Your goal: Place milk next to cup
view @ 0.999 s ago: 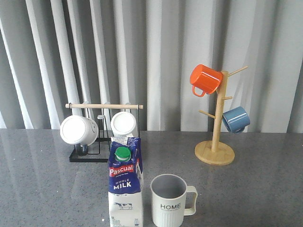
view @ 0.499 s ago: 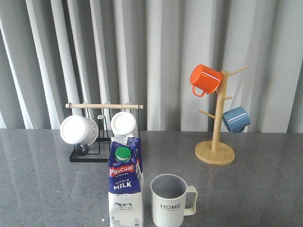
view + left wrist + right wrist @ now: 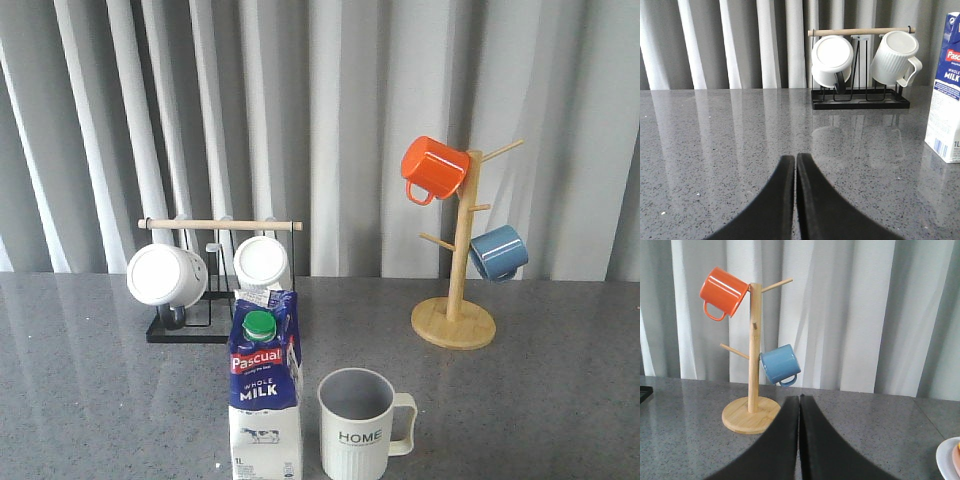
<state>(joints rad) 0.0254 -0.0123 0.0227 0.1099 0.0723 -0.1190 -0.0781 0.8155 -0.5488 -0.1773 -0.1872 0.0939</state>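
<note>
In the front view we see the milk (image 3: 265, 398) standing upright on the grey bench (image 3: 100, 400), just beside the cup (image 3: 357, 426), carton on the left, a narrow gap between them. In the left wrist view our left pincer (image 3: 795, 161) is closed on nothing above the bench, the milk at the frame's edge. In the right wrist view our right pincer (image 3: 799, 401) is likewise closed, facing the wooden mug tree (image 3: 753, 355).

The milk (image 3: 265, 400), a carton at the front edge of the worktop, reads "Pascual" on a red band, then "MILK" in white on blue, with "1L" at its lower left corner. The cup (image 3: 360, 428) just beside it bears "HOME" in dark letters on its front.
</note>
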